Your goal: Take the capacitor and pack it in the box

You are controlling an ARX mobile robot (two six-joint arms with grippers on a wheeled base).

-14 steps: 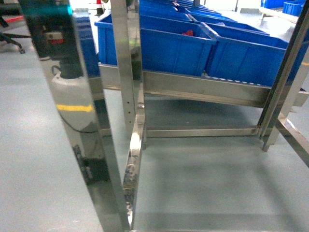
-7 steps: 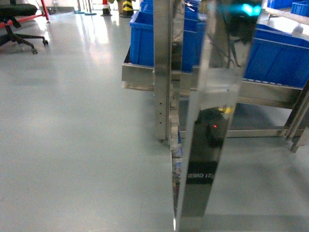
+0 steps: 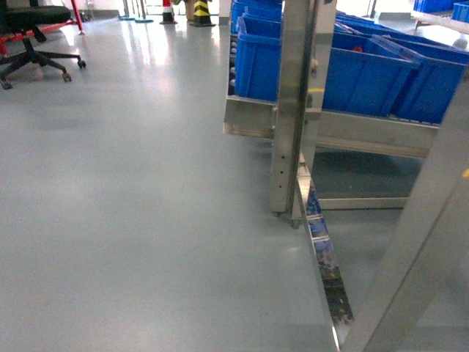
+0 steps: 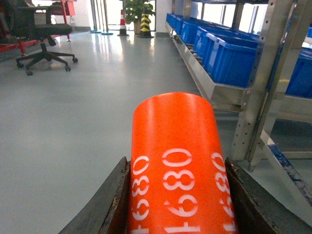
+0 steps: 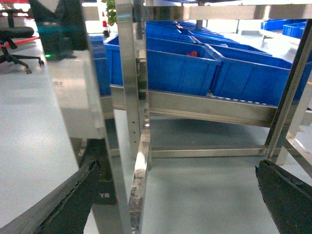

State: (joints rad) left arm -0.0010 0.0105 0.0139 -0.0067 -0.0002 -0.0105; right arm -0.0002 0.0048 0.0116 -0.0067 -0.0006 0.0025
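In the left wrist view an orange cylinder printed "4680", the capacitor (image 4: pixel 175 146), lies lengthwise between the two dark fingers (image 4: pixel 109 204) of my left gripper (image 4: pixel 175 163), which is shut on it. It hangs above the grey floor. My right gripper (image 5: pixel 176 168) is open, with only floor and rack frame between its dark fingers (image 5: pixel 282 195). Neither gripper shows in the head view. The box is out of view.
A steel rack post (image 3: pixel 293 110) and a low shelf of blue bins (image 3: pixel 366 73) stand at the right, close by. A shiny upright (image 3: pixel 418 257) crosses the lower right. Grey floor (image 3: pixel 132 205) spreads left, with an office chair (image 3: pixel 33 37) and a cone (image 3: pixel 168 11) far off.
The head view has swung away from the rack: a second ago the bins and frame filled it, now the rack sits at the right and bare floor takes the left.
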